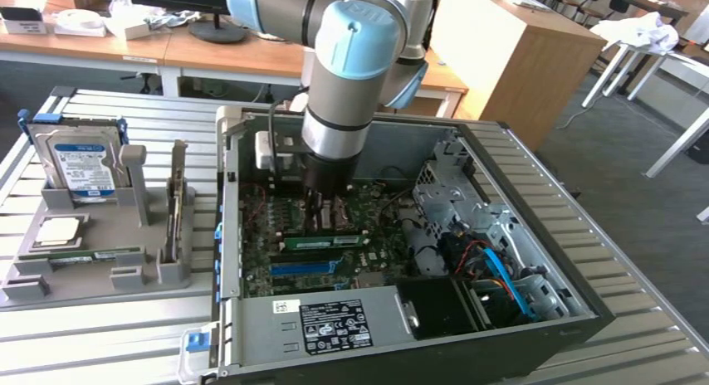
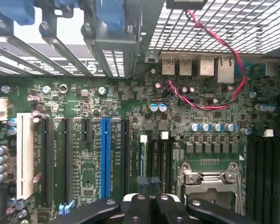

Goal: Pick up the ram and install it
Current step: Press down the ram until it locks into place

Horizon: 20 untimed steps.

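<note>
The claw (image 2: 151, 198) is closed just above the motherboard's (image 2: 84, 140) memory slots (image 2: 154, 158) — the ram (image 1: 321, 241) lies lengthwise beneath it.

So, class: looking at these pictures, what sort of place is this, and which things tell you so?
Probably a robotics lab or workshop set in an office-like room: a robot arm reaches into an open computer case on a slatted metal table, with wooden desks behind.
</note>
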### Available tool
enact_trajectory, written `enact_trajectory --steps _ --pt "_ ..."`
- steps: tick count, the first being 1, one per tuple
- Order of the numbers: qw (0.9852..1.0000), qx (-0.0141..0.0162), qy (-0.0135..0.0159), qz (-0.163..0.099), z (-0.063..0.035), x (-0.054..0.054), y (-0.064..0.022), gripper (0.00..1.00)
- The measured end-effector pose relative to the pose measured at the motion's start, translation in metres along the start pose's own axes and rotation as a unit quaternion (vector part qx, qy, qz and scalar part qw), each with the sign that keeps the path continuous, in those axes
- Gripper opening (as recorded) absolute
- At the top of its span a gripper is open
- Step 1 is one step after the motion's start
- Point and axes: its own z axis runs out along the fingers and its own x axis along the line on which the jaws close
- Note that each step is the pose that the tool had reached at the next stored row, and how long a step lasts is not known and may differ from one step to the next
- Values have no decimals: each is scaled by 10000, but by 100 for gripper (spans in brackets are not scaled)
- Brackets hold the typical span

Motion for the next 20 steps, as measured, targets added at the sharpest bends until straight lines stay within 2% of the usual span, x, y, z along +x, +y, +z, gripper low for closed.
enact_trajectory --steps 20 --pt "10000 0 30 2 -432 -28 0 10"
